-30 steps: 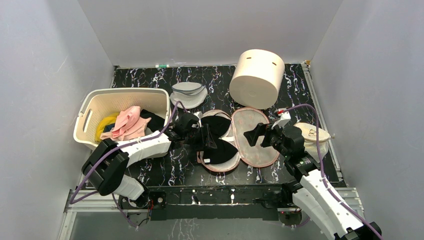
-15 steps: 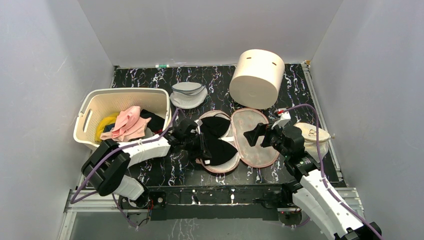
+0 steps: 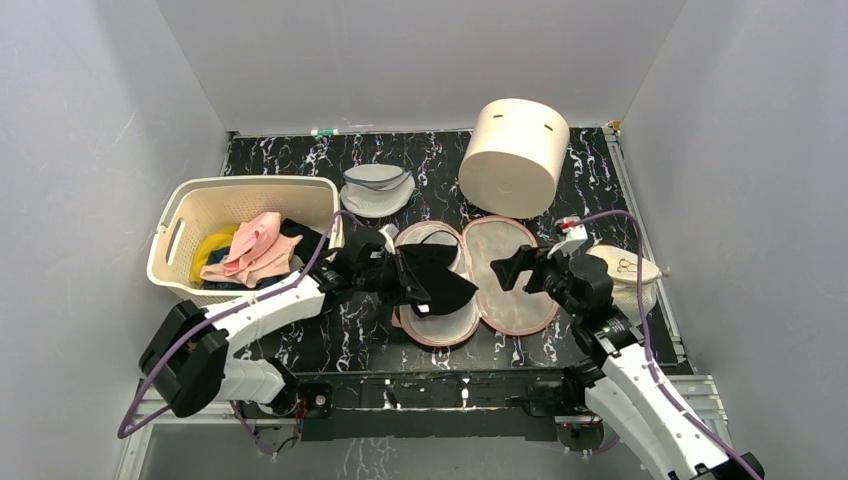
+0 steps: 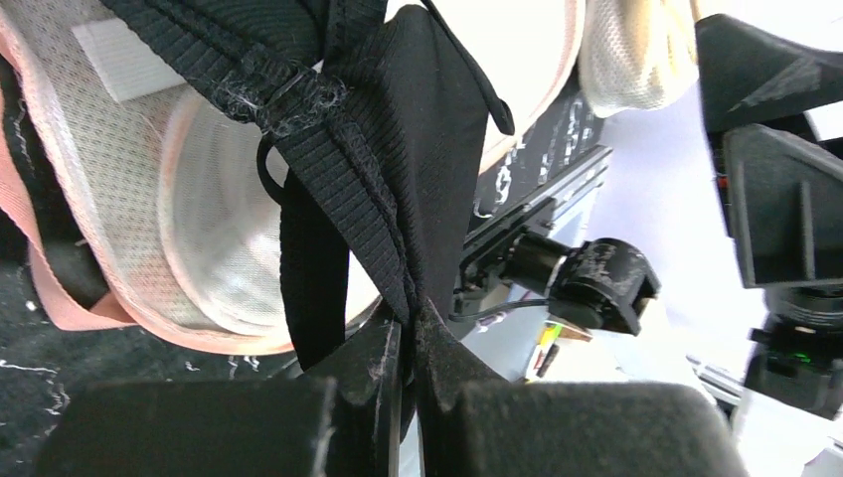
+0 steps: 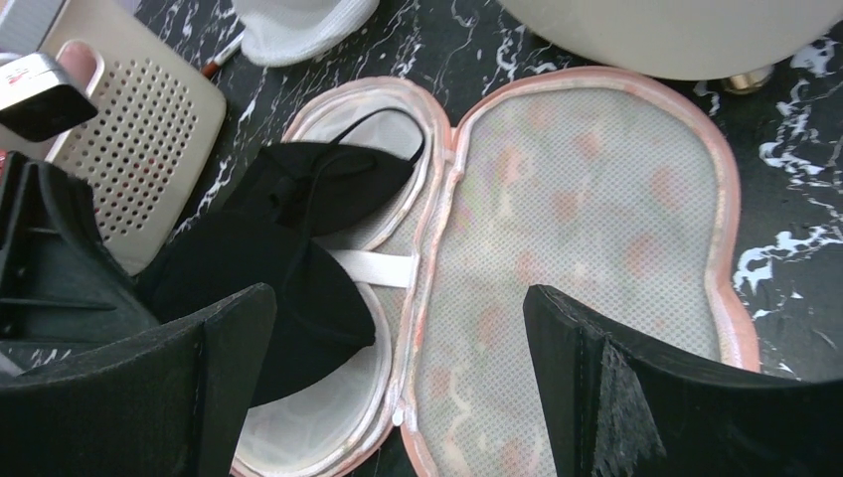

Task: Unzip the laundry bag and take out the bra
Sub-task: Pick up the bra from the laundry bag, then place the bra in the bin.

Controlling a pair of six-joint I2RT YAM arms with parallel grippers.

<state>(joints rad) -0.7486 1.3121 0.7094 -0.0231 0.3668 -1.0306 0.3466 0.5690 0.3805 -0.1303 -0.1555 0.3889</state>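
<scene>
The laundry bag (image 3: 512,282) is seen lying unzipped and spread flat on the tabletop (image 3: 330,340), with its two lobed halves side by side between the arms. The bra (image 3: 437,282) is bunched over the left half. A fold of its black fabric near the strap seam is pinched between the closed fingers of the left hand (image 4: 408,333), as is shown plainly in the left wrist view.

From that pinch the bra runs rightward across the left half toward the hinge, so its long axis is laid roughly along the line joining the two hands. The left hand is set at the bag's left edge, on the side away from the hinge. A lift up and back to the left is therefore judged the clear way out. Whether the far cup is touching the mesh lining or hanging just above it cannot be told with certainty.

The right hand (image 5: 398,298) is held over the right half with its fingers wide apart, gripping nothing.
</scene>
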